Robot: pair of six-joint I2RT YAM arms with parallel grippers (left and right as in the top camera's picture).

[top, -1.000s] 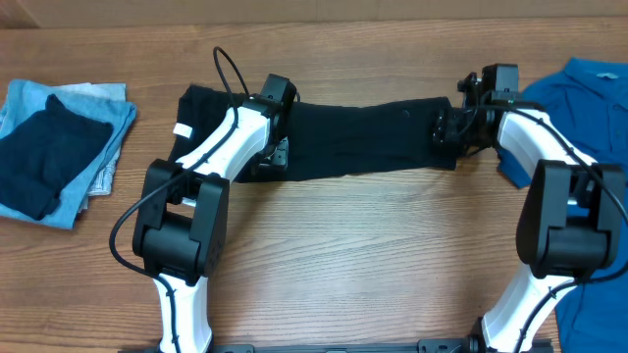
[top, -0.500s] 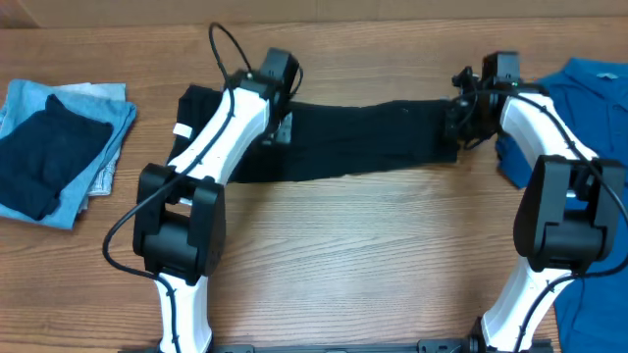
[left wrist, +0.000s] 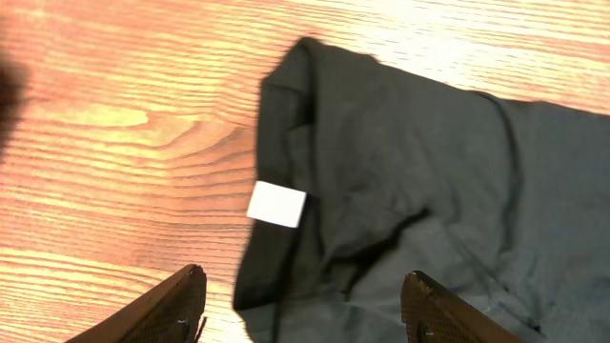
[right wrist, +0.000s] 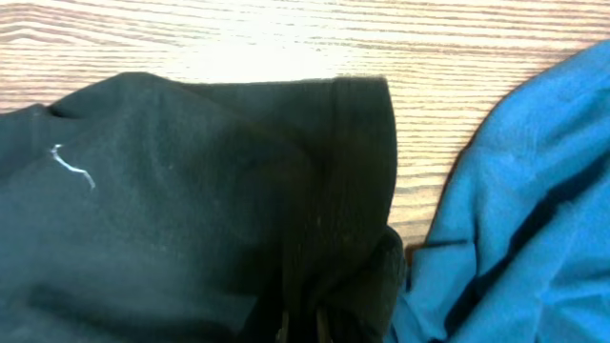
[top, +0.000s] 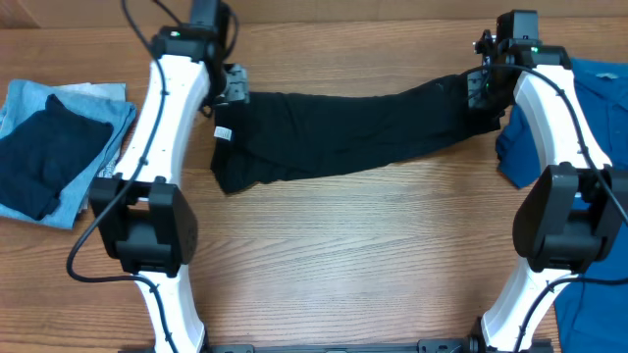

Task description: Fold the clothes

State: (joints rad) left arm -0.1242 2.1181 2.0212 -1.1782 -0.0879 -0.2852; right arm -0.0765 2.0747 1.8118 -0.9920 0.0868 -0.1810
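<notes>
Fingers (right wrist: 320, 330) of right gripper (right wrist: 303, 329) tight on black garment (top: 343, 132)

A wooden desk (top: 343, 255) is shown. A black garment (top: 334, 137) is spread across its far centre. A blue garment (top: 599, 98) is laid at the right edge, and folded blue cloths (top: 59, 147) are stacked at the left.
</notes>
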